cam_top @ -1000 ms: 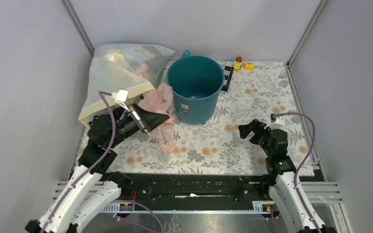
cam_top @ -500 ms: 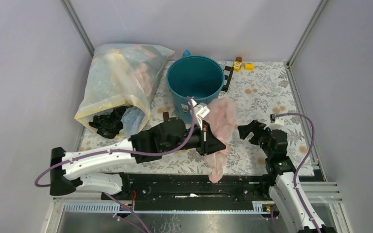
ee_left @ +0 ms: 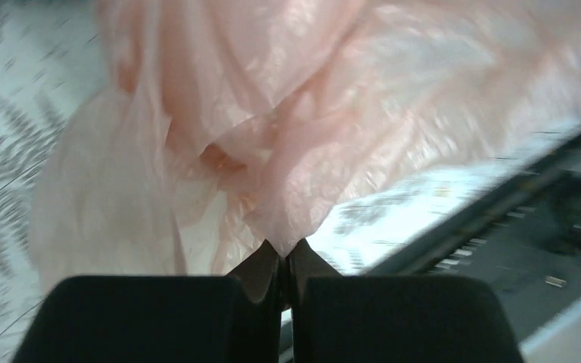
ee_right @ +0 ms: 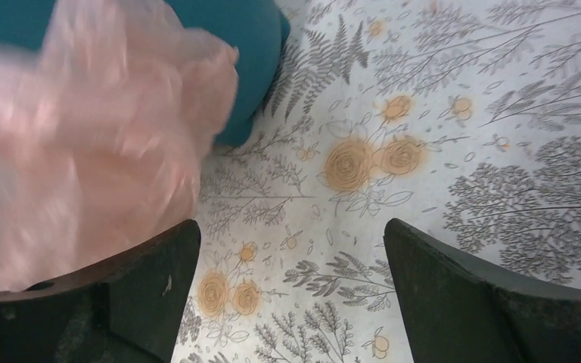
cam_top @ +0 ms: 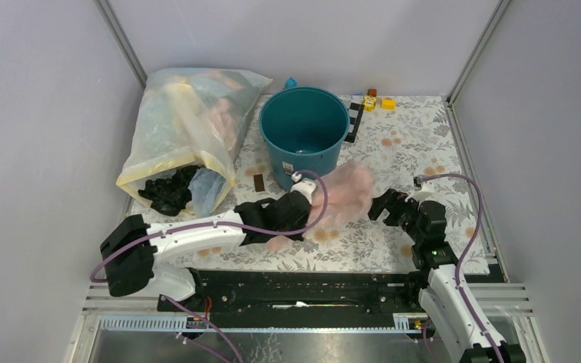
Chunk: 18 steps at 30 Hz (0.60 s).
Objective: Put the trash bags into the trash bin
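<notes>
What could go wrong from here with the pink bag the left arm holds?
1. The left end effector pinches only a thin fold of the pink trash bag, so the film could slip free.
2. The bag hangs beside the trash bin, not over its opening; it might drag against the wall or rim.
3. Its loose bulk lies close to the open right end effector and could snag.

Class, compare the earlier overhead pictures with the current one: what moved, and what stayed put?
The left fingers, shut on the pink trash bag throughout, swung it rightward from the clear sack, past the front of the trash bin, then lower, toward the open right fingers. Bin, sack and right arm hardly moved.
</notes>
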Motion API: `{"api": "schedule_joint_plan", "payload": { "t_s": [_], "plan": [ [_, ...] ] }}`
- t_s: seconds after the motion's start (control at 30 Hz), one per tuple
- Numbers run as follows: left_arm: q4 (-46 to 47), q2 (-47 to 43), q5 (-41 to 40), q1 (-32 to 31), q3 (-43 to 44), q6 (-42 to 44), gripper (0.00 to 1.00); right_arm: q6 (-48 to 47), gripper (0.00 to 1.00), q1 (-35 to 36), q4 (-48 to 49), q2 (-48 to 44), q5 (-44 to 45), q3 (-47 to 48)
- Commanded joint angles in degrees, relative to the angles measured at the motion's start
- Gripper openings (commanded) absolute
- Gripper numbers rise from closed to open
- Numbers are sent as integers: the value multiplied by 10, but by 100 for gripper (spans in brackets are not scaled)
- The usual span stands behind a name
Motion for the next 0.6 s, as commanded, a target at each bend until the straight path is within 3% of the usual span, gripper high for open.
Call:
{"api": "schedule_joint_plan", "payload": {
  "t_s": [0.0,0.13,0.23,0.33,0.57],
  "plan": [
    [43,8,12,60,-55,24,5,2,97,4,66,27,-68,-3],
    [52,27,31,69,-64,36,13,3,96,4,70,32,-71,-3],
    [74,18,58,68,-84,39,38,6,96,5,83,38,-85,-6],
    [79,-17,62,68,-108,30,54,8,93,9,94,60,-101,-3],
    [14,-130,23,68,-128,3,61,-5,77,43,73,121,-54,24]
  ]
}}
